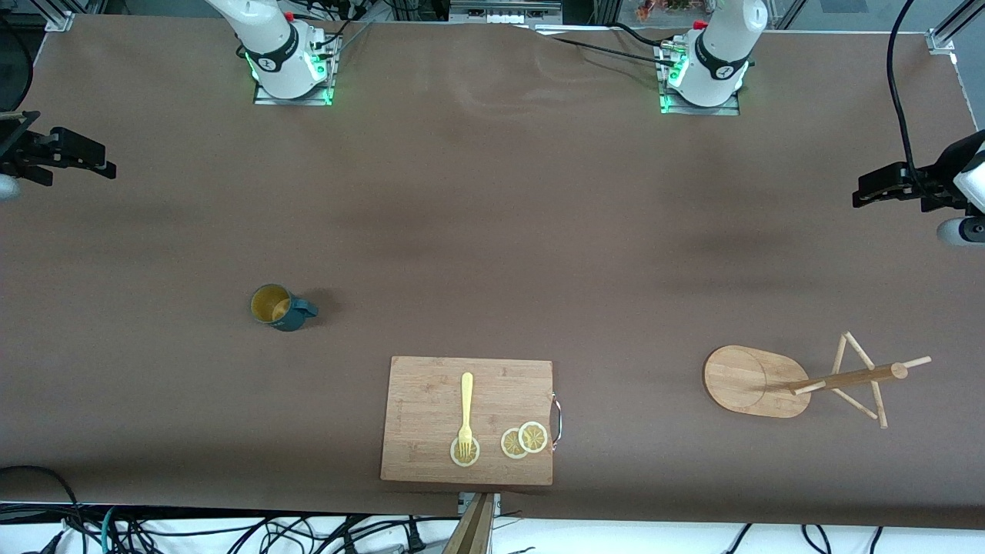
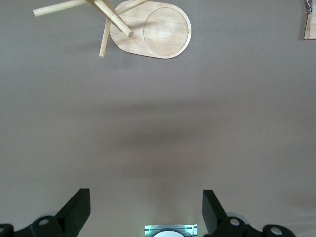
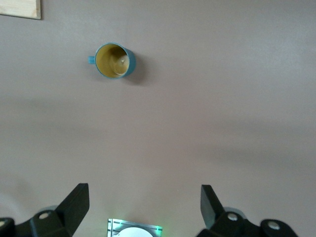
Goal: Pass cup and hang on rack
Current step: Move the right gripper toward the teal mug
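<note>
One cup [image 1: 282, 307] stood upright on the table [image 1: 492, 215] toward the right arm's end. One rack [image 1: 800, 379], one cutting board [image 1: 467, 419], one fork [image 1: 465, 414], three lemon slices [image 1: 524, 440]. Left gripper [image 2: 146, 210] and right gripper [image 3: 144, 206] waited high over the table, fingers apart, empty.

The left gripper [image 2: 145, 210], fingers [image 2: 76, 207] spread wide, hangs over bare table [image 2: 197, 123] near the rack [image 2: 148, 32].

Robot lab; bolted arm bases [image 1: 292, 73]
</note>
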Action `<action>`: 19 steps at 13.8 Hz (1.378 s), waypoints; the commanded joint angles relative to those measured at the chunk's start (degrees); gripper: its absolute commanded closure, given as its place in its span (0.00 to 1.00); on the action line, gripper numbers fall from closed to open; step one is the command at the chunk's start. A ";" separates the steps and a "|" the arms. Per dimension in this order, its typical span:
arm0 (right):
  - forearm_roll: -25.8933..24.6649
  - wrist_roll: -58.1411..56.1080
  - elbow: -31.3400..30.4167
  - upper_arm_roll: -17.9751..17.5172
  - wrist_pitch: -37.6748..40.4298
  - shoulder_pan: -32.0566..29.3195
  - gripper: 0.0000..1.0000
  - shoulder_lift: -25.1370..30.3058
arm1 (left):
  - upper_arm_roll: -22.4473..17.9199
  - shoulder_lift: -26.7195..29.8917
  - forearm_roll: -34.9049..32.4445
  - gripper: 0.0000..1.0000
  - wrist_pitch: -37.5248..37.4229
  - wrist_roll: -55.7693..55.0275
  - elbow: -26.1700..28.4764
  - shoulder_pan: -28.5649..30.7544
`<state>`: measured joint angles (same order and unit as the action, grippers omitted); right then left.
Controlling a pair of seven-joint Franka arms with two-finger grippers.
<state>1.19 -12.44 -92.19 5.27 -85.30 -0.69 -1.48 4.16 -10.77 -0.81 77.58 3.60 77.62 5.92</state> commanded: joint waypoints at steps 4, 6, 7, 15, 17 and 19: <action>-4.70 1.71 -0.18 -0.08 3.03 4.74 0.00 -1.24 | 0.06 -0.65 -0.68 0.00 -0.15 -0.52 -1.60 -0.29; -4.70 4.08 -0.53 0.01 2.60 4.74 0.00 -1.59 | 0.06 -0.65 -0.68 0.00 -0.15 -0.52 -1.51 -0.30; -4.62 5.40 -1.14 0.01 1.98 4.65 0.00 -1.59 | 0.06 -0.65 -0.68 0.00 -0.15 -0.52 -1.60 -0.30; -2.08 7.86 -3.35 0.10 -14.78 5.79 0.00 -8.52 | 0.06 -0.65 -0.68 0.00 -0.15 -0.52 -1.60 -0.38; -0.93 10.06 -3.35 0.01 -18.66 6.58 0.02 -11.77 | 0.06 -0.74 -0.68 0.00 -0.06 -0.52 -1.60 -0.30; -0.84 12.09 -3.44 0.01 -23.14 8.16 0.02 -14.58 | 0.06 -0.74 -0.68 0.00 -0.15 -0.53 -1.77 -0.30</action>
<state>-0.35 -2.62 -95.73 5.13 -105.60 6.03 -14.02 4.17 -10.81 -0.81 77.63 3.60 77.52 5.88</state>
